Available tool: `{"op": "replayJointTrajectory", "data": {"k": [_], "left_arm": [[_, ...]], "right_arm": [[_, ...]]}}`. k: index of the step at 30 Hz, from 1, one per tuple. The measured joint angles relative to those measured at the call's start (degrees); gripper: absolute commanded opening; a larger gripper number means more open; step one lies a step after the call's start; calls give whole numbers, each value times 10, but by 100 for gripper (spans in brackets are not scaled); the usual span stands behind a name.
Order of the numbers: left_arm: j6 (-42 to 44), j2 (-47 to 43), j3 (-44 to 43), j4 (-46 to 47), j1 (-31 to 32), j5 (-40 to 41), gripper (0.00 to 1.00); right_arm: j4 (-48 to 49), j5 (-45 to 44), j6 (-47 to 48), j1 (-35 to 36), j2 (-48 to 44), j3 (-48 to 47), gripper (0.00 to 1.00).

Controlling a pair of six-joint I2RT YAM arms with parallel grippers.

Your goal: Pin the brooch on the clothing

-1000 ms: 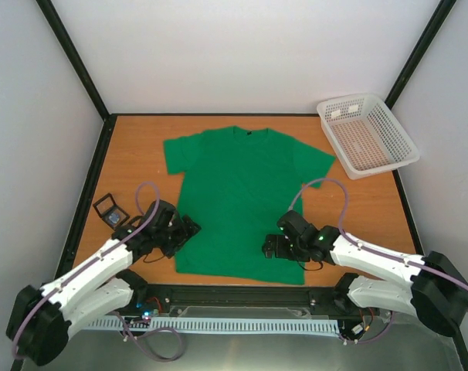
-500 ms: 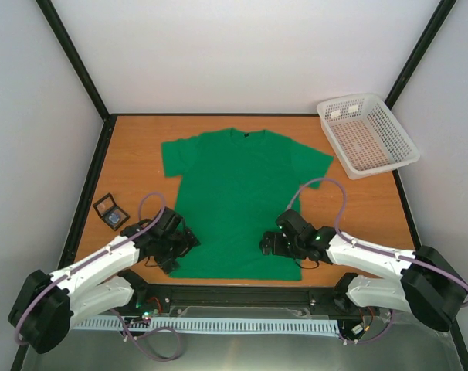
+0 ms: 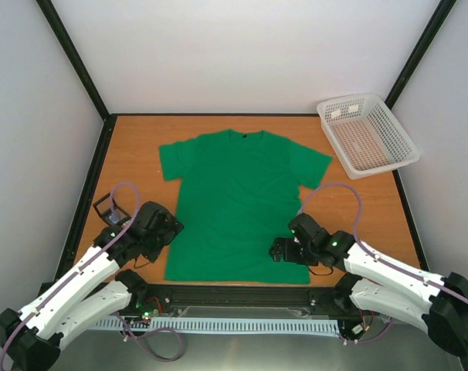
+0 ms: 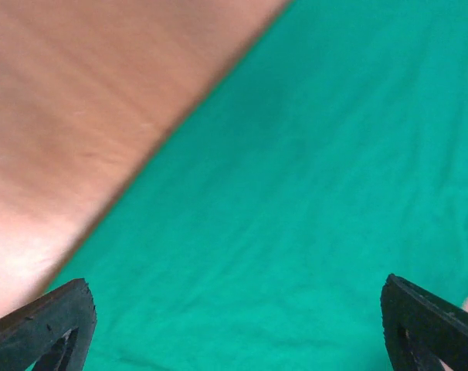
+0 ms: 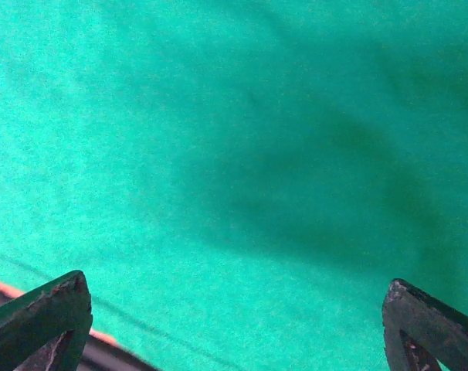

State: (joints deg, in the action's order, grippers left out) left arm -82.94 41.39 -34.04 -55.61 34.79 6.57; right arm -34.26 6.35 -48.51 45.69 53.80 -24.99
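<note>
The green T-shirt (image 3: 238, 201) lies spread flat on the table, collar at the far side. My left gripper (image 3: 171, 229) is open and empty, low over the shirt's lower left edge; its view shows green cloth (image 4: 311, 193) and bare table (image 4: 72, 100) between wide-apart fingertips (image 4: 41, 325). My right gripper (image 3: 275, 250) is open and empty over the shirt's lower right part near the hem (image 5: 141, 325). A small black square case (image 3: 105, 206) sits left of the shirt, partly behind my left arm's cable. I cannot make out the brooch.
A white mesh basket (image 3: 367, 135) stands at the far right corner. Black frame posts and white walls close in the table (image 3: 133, 139). The black rail of the near edge (image 3: 234, 294) runs just below the shirt's hem.
The shirt has slid a little left and nearer and lies flatter. My left gripper has drawn back left to the shirt's edge. My right gripper has shifted slightly right and nearer.
</note>
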Motion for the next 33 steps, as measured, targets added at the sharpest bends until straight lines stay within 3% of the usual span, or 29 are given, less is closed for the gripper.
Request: {"op": "replayJointTrajectory", "data": {"k": [6,12,18,26,29,33], "left_arm": [[111,35,-5,131,0,-74,100],[144,98,43,277,0,-175,100],[139,167,64,285,0,-197,100],[137,115,85,217,-1,-170,100],[172,90,31,184,-39,-165,100],[261,95,-49,178,-220,-185,100]], "right_arm": [[-5,24,20,0,-29,-19,100],[12,20,14,0,-15,-3,100],[5,-1,-9,0,-21,32,100],[-76,-3,-13,0,-101,31,100],[-102,-17,16,0,-76,-29,100],[-89,-40,68,-10,11,-130,100]]}}
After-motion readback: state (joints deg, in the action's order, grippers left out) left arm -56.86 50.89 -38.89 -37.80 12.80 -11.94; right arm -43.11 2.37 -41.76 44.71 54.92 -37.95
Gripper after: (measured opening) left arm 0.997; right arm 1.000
